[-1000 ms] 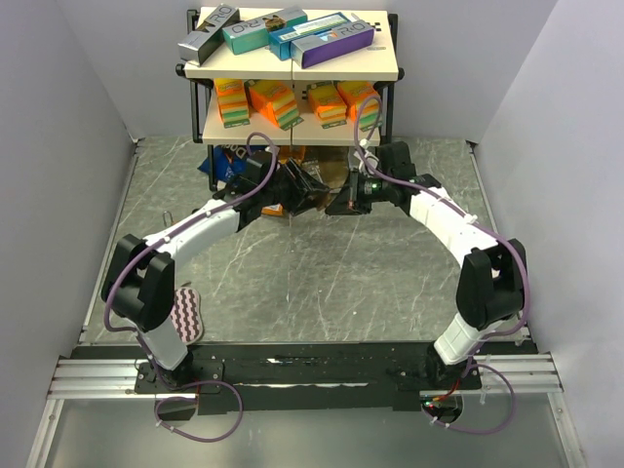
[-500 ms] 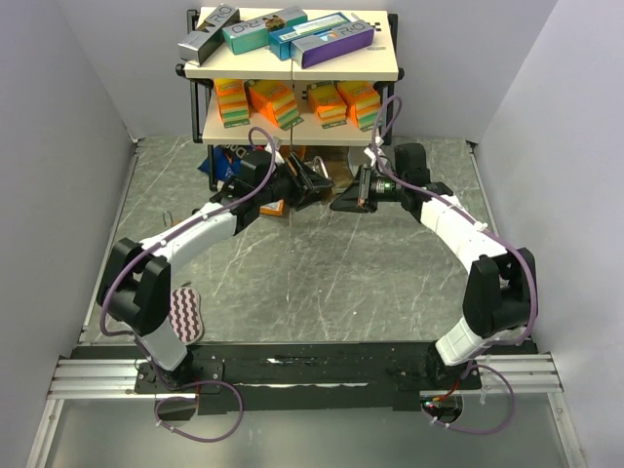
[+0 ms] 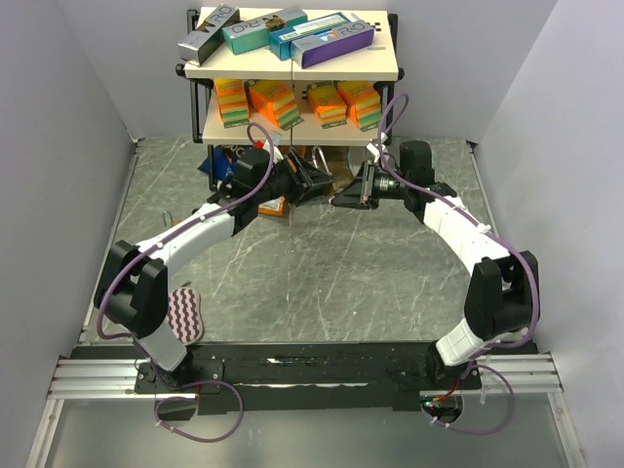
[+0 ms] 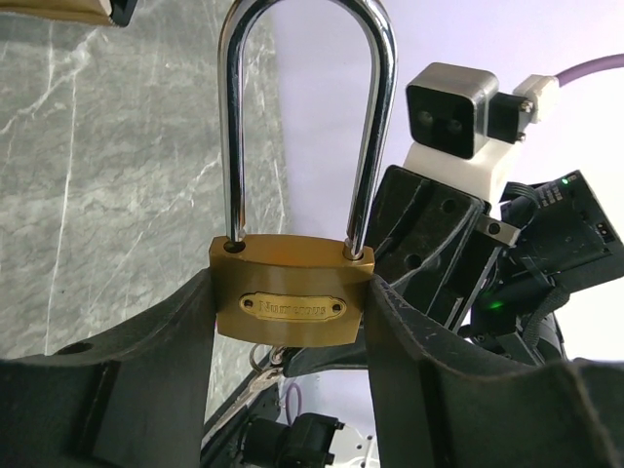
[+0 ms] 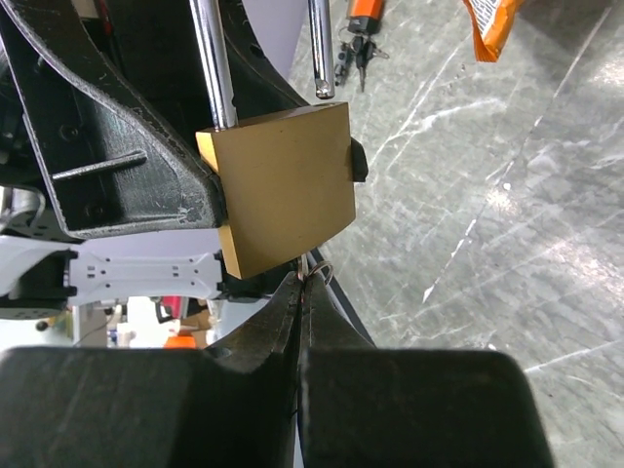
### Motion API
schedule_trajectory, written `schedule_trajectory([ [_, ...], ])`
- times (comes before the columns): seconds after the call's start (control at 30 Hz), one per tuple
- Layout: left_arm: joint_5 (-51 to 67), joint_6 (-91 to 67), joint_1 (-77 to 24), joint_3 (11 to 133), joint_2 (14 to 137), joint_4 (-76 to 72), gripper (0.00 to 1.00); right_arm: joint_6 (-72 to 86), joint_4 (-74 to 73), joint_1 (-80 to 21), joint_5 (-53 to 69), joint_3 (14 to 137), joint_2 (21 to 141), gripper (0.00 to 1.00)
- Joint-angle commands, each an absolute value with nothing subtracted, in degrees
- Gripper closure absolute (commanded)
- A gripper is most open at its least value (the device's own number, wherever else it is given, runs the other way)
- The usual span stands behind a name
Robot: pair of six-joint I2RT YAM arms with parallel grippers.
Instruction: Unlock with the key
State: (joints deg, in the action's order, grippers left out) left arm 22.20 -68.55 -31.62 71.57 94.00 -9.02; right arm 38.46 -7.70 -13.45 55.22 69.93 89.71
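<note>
My left gripper [image 4: 292,292] is shut on a brass padlock [image 4: 292,304] and holds its body between the two fingers, steel shackle [image 4: 304,107] pointing up. My right gripper [image 5: 302,283] is shut on the key [image 5: 310,268], whose ring shows just under the padlock [image 5: 283,185]. The key [image 4: 229,385] meets the underside of the padlock body. In the right wrist view one shackle leg ends just above the body. In the left wrist view both legs meet the body. In the top view the grippers [image 3: 327,192] meet in front of the shelf, above the table.
A two-level shelf [image 3: 292,68] with boxes and sponge packs stands at the back. An orange packet [image 5: 492,19] and small tools [image 5: 361,49] lie on the marble table [image 3: 312,273] below the grippers. A pink wavy-striped pad [image 3: 185,312] lies near the left arm's base.
Both grippers have risen together, still joined at the padlock. The right forearm has swung outward and its wrist has turned.
</note>
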Motion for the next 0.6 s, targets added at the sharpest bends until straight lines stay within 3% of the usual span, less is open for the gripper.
schedule_trajectory([
  [0.0, 35.7, -66.3, -35.9, 74.6, 90.7, -3.3, 0.99, 34.2, -1.5, -12.1, 45.6, 71.4, 86.1, 1.00],
  [0.1, 30.8, -63.1, -35.6, 76.8, 91.7, 4.6, 0.99, 30.3, -4.2, -12.1, 44.2, 70.1, 83.7, 0.84],
  [0.13, 30.0, -62.3, -35.4, 77.0, 91.8, 5.9, 0.99, 29.5, -5.7, -12.2, 43.9, 69.5, 82.9, 0.72],
  [0.23, 29.7, -59.7, -34.5, 76.6, 92.2, 6.8, 0.99, 26.0, -8.3, -12.1, 42.4, 67.8, 79.8, 0.56],
  [0.43, 34.7, -52.4, -32.4, 73.0, 90.5, 5.0, 0.99, 20.8, -10.3, -12.0, 40.6, 65.7, 73.2, 0.43],
  [0.57, 47.6, -47.2, -31.9, 70.4, 89.3, 0.4, 0.99, 17.1, -11.3, -12.0, 44.3, 69.2, 71.9, 0.41],
])
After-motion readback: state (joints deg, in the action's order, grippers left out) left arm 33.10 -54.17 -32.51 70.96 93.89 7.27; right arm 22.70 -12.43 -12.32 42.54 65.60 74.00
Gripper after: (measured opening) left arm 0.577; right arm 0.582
